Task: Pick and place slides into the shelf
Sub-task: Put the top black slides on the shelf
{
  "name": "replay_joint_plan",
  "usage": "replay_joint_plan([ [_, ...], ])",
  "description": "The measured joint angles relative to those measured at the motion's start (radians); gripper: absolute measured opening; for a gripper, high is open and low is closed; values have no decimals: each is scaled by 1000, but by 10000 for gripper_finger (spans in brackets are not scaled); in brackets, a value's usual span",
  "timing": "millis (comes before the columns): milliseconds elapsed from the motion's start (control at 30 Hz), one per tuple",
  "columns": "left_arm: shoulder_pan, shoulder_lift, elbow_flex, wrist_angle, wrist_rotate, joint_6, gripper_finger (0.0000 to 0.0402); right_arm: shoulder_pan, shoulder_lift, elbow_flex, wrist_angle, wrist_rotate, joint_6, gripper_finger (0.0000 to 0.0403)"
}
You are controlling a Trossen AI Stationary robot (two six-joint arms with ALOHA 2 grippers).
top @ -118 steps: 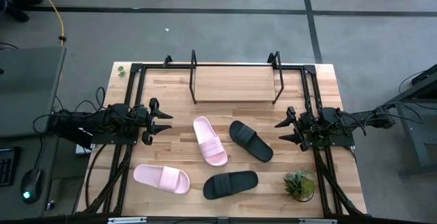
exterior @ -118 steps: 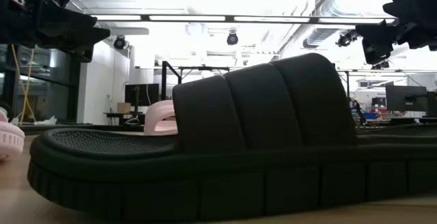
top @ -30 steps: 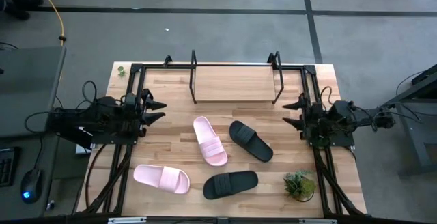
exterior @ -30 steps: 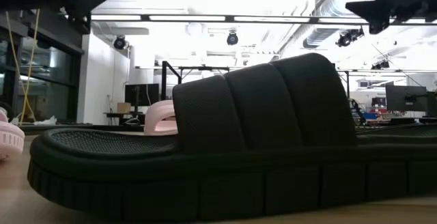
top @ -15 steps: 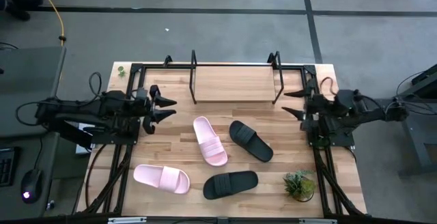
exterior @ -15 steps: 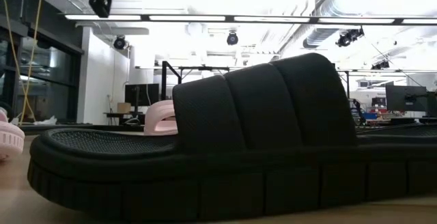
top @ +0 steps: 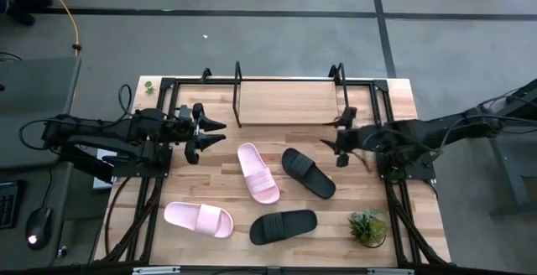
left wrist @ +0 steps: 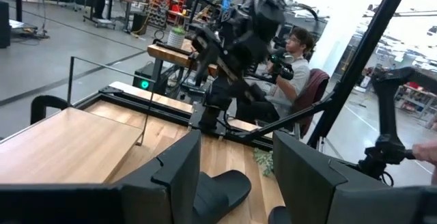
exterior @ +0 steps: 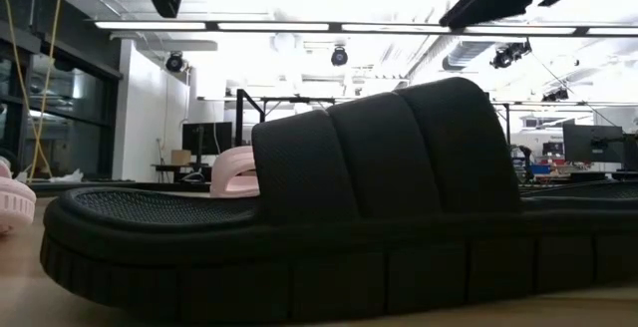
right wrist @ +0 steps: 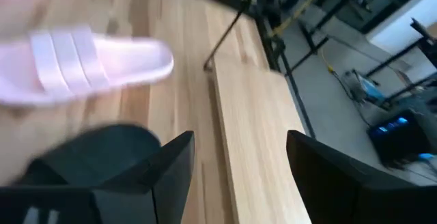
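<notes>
Just beside my open, empty right claw [top: 338, 143] lies a black slide [top: 308, 173]; my left claw [top: 204, 133], also spread, hovers near the pink slide [top: 258, 172].

High view. The shelf [top: 288, 101] stands at the upper centre of the counter [top: 218, 191], with nothing on its board. Below it, four slides lie apart on the counter: one [top: 258, 172] at centre, one [top: 308, 173] just to its right, one [top: 198, 220] at lower left, one [top: 284, 225] at lower centre. A plant [top: 367, 225] sits at lower right. The left gripper [top: 211, 132] hangs left of the shelf; the right gripper [top: 339, 143] hangs below the shelf's right end, above the right-centre slide.
</notes>
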State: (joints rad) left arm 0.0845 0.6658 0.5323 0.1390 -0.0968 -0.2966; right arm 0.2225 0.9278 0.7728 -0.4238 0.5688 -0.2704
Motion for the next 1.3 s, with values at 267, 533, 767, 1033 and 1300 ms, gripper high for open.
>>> replay_joint_plan([
  [267,0,-1,0,0,-5,0,168,154,221,123,-98,205,9,224],
  [533,0,-1,0,-1,-2,-23,168,270,399,173,-157,336,24,224],
  [767,0,-2,0,0,-2,-23,168,311,516,176,-154,450,0,224],
  [1033,0,-2,0,0,-2,10,168,335,597,176,-145,435,74,224],
  [1300,0,-3,0,0,-27,15,168,369,630,176,-158,423,161,224],
])
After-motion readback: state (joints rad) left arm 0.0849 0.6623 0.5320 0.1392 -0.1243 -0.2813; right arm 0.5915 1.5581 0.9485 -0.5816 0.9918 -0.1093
